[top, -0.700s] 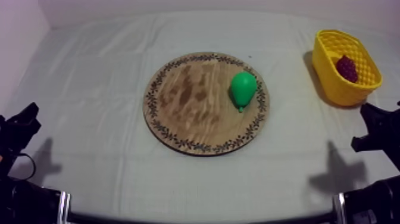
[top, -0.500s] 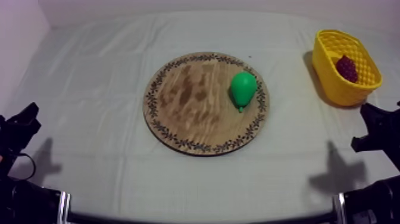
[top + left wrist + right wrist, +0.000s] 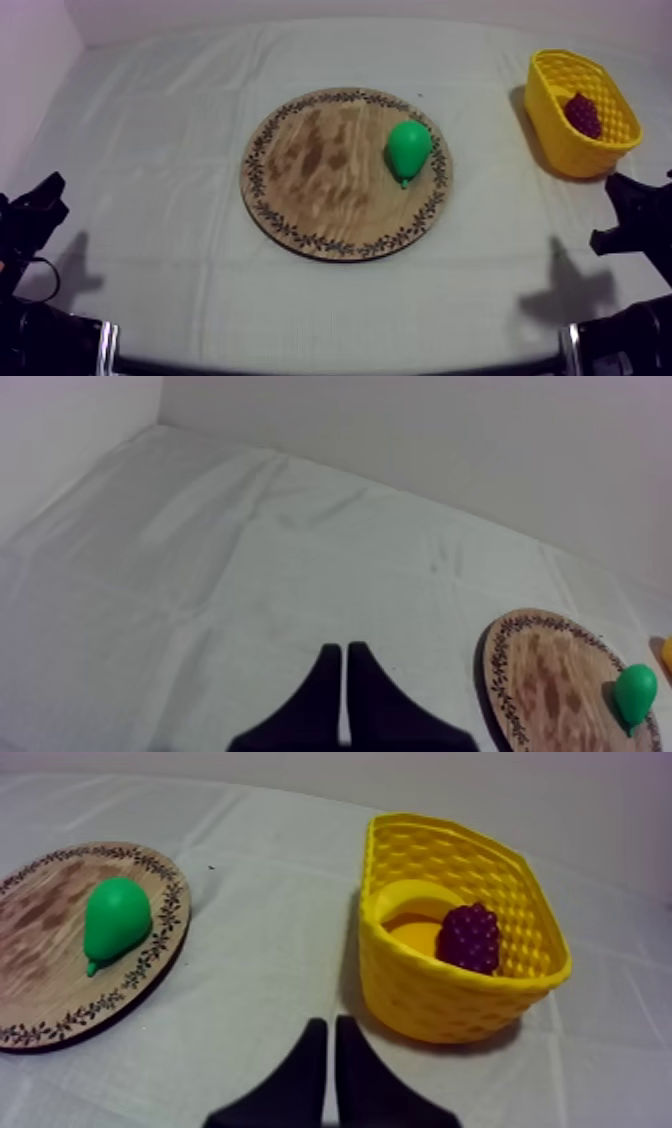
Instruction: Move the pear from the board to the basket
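Note:
A green pear [image 3: 408,149] lies on the right part of the round wooden board [image 3: 310,190] with a patterned rim, in the middle of the table. The yellow basket [image 3: 560,140] stands at the far right and holds a bunch of dark grapes [image 3: 583,114]. My left gripper [image 3: 40,200] hangs above the table at the left edge, far from the board. Its fingers [image 3: 345,676] lie together as a narrow wedge. My right gripper [image 3: 625,200] hangs well above the table at the right, just in front of the basket [image 3: 440,1002]. Its fingers [image 3: 325,1047] are shut on nothing, with the pear [image 3: 115,920] off to one side.
Grey-white cloth [image 3: 180,130] covers the table, with open room left of the board and between board and basket. A pale wall [image 3: 450,436] rises behind the table's far edge.

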